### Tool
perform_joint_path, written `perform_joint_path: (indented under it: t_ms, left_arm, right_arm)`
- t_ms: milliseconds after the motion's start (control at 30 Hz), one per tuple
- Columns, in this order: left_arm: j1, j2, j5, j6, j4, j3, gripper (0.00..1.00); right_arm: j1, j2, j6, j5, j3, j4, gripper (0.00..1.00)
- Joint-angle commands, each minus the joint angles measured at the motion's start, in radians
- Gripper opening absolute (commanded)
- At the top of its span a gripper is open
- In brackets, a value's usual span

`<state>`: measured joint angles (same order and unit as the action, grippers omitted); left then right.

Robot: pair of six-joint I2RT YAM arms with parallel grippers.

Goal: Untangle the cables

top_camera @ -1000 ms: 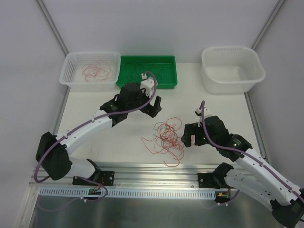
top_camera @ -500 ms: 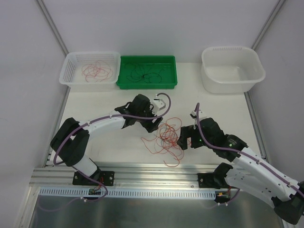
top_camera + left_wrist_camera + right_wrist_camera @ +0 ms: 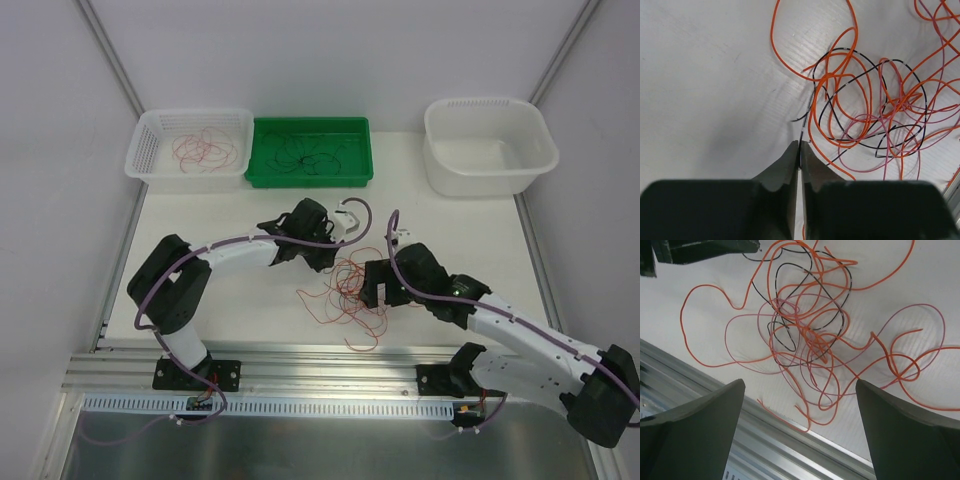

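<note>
Since one second ago, both arms have closed in on the tangle; the left one has swung down from the green tray.

Findings, left to right, top view:

- The white basket at 10 o'clock holds a few loose red cables. The green tray at 12 o'clock holds dark ones. These appear to be sorted.
- The left gripper sits at the tangle's 10 o'clock edge. Its fingers are pinched together on the end of a dark cable, which runs back into the knot.
- The tangle lies mid-counter, with orange, pink and dark strands looped through one another.
- The right gripper is at the tangle's 3 o'clock side, its fingers spread wide over the strands and holding nothing.
- The white tub at 2 o'clock shows no contents that I can make out.

Assessment: the task is partly done. Most of the cables remain knotted, and one dark strand is gripped for extraction.
</note>
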<state>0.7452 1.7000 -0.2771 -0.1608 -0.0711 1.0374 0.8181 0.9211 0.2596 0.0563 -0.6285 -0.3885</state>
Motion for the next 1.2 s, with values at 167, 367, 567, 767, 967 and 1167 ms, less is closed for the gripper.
perform_joint_path:
  t_ms: [167,367,567,767,967,1167]
  left_arm:
    - [0.010,-0.114,-0.027,0.110,0.070,-0.046,0.00]
    - [0.010,-0.286,0.061,0.216,0.070,-0.092,0.00]
    - [0.005,-0.434,0.180,0.253,-0.021,-0.085,0.00]
    - [-0.102,-0.549,0.306,0.291,-0.191,-0.046,0.00]
    - [-0.279,-0.670,0.372,0.342,-0.305,-0.074,0.00]
    - [-0.428,-0.760,0.544,0.336,-0.444,-0.043,0.00]
  right_arm:
    - [0.061,0.232,0.105,0.095,-0.034,0.247,0.97]
    - [0.099,0.456,0.156,0.169,-0.094,0.286,0.92]
    - [0.102,0.553,0.199,0.342,-0.109,0.220,0.60]
    - [0.029,0.483,0.222,0.436,-0.045,0.126,0.13]
    - [-0.140,0.303,0.184,0.404,0.030,0.068,0.01]
    - [-0.290,0.107,0.158,0.367,0.013,-0.044,0.01]
